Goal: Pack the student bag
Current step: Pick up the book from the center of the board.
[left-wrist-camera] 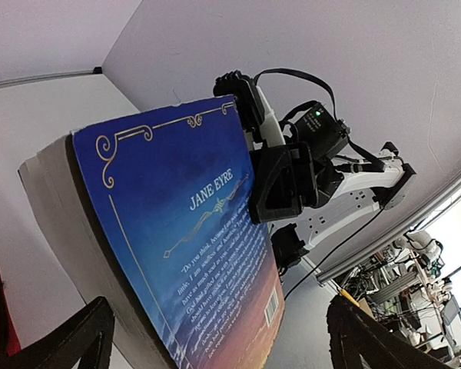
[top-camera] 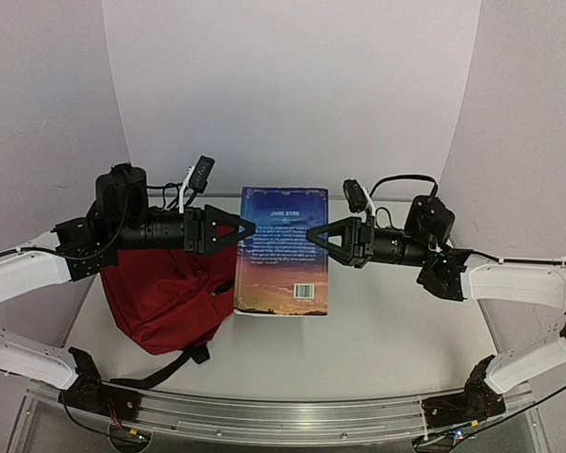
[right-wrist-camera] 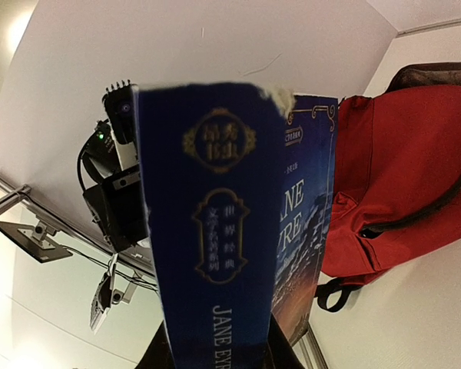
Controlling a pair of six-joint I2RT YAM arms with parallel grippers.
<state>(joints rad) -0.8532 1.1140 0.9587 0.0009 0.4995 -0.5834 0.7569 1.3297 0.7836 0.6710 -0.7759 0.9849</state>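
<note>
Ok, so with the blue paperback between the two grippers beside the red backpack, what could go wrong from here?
Only the right gripper pinches the blue Jane Eyre paperback book, at its spine; the left gripper stands open at the page edge, so the book might droop or slip. The dark red fabric backpack lies slumped under the left arm with no gaping mouth visible, so the book could snag on cloth.

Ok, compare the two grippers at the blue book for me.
The left gripper stands wide open, around the book's page edge; the right gripper is clamped on the book's spine. The left gripper is on the page-edge side, next to the red bag; the right gripper is on the spine side, away from the bag. Both are black and point inward at the book from opposite sides.
</note>
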